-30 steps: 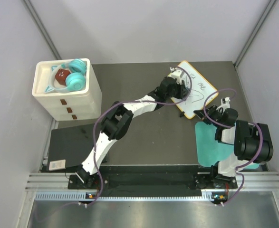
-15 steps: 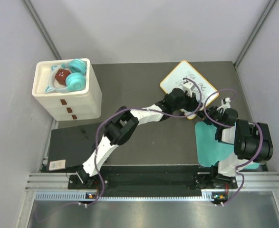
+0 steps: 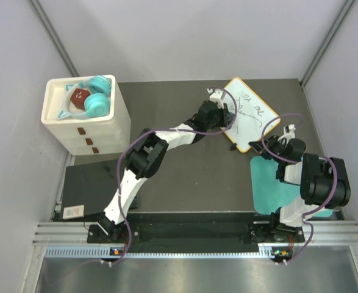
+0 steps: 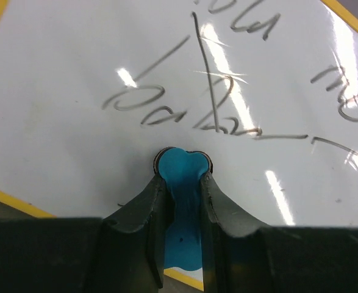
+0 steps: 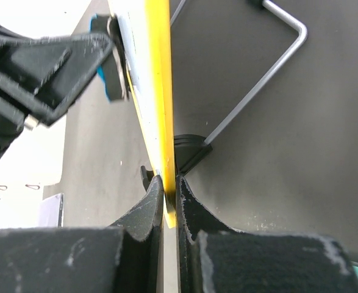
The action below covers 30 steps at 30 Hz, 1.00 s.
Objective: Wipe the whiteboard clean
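Left end effector [image 4: 182,170] dragged blue eraser [image 4: 182,241] back over scribbled whiteboard [image 4: 63,104].

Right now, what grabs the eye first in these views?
The scribbled whiteboard, far right: the left gripper holds a blue eraser against it beside the dark writing. The right gripper pinches its yellow edge. Teal headphones lie in the white drawer box, far left.
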### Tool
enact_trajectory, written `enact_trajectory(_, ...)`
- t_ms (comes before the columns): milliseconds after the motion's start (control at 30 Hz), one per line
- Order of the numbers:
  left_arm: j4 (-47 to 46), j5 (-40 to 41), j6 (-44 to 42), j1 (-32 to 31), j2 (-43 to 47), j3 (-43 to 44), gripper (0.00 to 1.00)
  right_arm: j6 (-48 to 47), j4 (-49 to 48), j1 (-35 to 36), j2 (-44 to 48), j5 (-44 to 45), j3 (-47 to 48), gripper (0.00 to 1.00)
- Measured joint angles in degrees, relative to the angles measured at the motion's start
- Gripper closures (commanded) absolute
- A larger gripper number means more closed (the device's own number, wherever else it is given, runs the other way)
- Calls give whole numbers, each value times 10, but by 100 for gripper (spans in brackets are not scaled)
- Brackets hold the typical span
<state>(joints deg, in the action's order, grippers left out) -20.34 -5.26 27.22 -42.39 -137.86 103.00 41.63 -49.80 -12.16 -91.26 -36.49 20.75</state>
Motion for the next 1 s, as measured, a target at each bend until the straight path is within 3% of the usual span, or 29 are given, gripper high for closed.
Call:
enact_trajectory(133,16,54,-9,4,-11,25,100,0,0,0,0,-2,0,100)
enact_trajectory(300,36,64,-9,12,-32,70,100,0,1,0,0,-3,4,100)
enact_trajectory(500,41,92,13,34,-32,60,100,0,3,0,0,-7,5,100)
enact_trajectory(1000,-8,-16,74,60,-56,66,100,-4,6,0,0,-11,7,100)
